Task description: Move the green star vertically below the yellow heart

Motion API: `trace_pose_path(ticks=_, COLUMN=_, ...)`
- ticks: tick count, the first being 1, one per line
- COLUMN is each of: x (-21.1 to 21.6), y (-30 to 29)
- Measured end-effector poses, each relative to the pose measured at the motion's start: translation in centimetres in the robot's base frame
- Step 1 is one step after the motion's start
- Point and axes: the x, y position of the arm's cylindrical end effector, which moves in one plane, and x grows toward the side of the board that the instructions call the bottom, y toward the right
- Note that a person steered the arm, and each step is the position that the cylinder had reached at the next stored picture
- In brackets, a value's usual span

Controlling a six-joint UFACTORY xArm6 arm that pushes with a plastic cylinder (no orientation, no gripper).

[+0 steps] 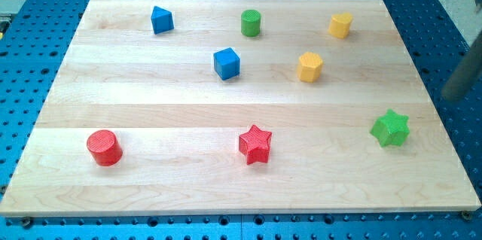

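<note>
The green star (390,128) lies near the right edge of the wooden board (151,120). Two yellow blocks sit above it and to its left: one (340,25) near the view's top right, one (309,67) lower and further left. I cannot tell for sure which of them is the heart. My rod shows as a blurred grey bar at the view's right edge, with my tip (450,98) off the board's right side, above and to the right of the green star and not touching it.
A blue triangular block (162,19), a green cylinder (251,23) and a blue cube (226,63) sit in the upper half. A red cylinder (104,147) and a red star (255,144) sit in the lower half.
</note>
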Motion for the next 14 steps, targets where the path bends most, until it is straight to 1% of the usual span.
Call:
trace_pose_path(ticks=1, x=4.0, y=-5.5)
trace_pose_path(ticks=2, x=4.3, y=-9.2)
trace_pose_path(ticks=4, x=7.6, y=-12.4)
trace_pose_path(ticks=5, x=3.8, y=-14.4)
trace_pose_path(ticks=6, x=0.3, y=-14.7)
trace_pose_path(ticks=7, x=7.7, y=-13.9)
trace_pose_path(ticks=8, x=5.1, y=-18.8)
trace_pose_path(ticks=9, x=1.1, y=-20.0)
trace_pose_path(ticks=10, x=-1.8, y=-18.9)
trace_pose_path(ticks=11, x=-1.1, y=-16.4)
trace_pose_path(ticks=12, x=-5.0, y=-14.9)
trace_pose_path(ticks=13, x=-5.8, y=-14.3)
trace_pose_path(ticks=14, x=-1.1, y=-18.2)
